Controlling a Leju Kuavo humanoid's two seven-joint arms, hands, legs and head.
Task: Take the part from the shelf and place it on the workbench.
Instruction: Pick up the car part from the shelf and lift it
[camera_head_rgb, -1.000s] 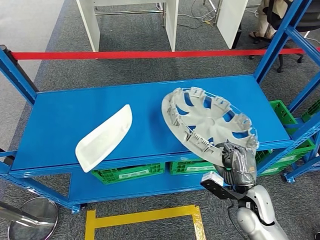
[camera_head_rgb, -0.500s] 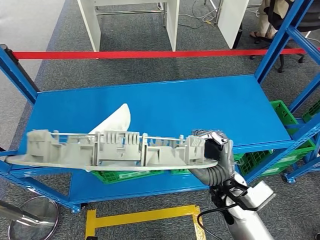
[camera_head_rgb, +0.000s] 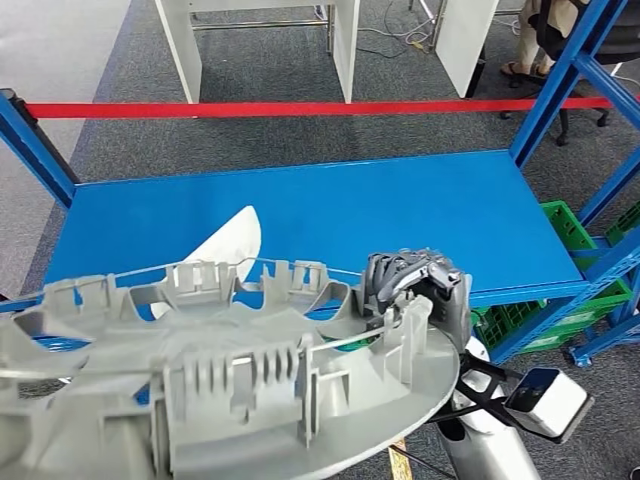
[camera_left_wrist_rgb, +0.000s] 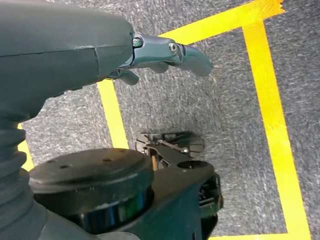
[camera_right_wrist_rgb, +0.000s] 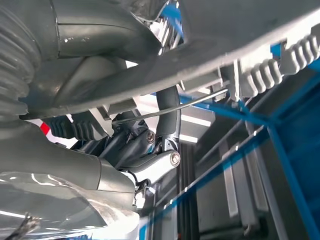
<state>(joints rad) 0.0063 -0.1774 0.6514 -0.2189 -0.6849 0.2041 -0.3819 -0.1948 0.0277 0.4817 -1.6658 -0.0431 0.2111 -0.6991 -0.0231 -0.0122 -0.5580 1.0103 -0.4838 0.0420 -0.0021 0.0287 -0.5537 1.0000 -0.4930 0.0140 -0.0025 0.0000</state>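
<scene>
Fingers (camera_head_rgb: 400, 272) of the right hand (camera_head_rgb: 413, 292) clamp the grey wheel cover's (camera_head_rgb: 226, 390) rim, above the blue shelf's (camera_head_rgb: 423, 215) front edge; left hand (camera_left_wrist_rgb: 166, 52) fingers hang loosely apart, holding nothing.

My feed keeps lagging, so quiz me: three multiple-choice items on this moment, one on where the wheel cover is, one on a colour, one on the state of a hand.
1. Where is the wheel cover?
A. Flat on the shelf
B. Held by the right hand, off the shelf
C. On the floor

2. What colour is the tape marking the floor?
A. Yellow
B. Green
C. White

3. What is the left hand doing?
A. Gripping the white part
B. Holding the wheel cover
C. Holding nothing, fingers out

Answers:
1 B: the right hand grips the rim of the wheel cover, lifted in front of the shelf.
2 A: the tape is yellow.
3 C: the left hand hangs over carpet, holding nothing.
</scene>
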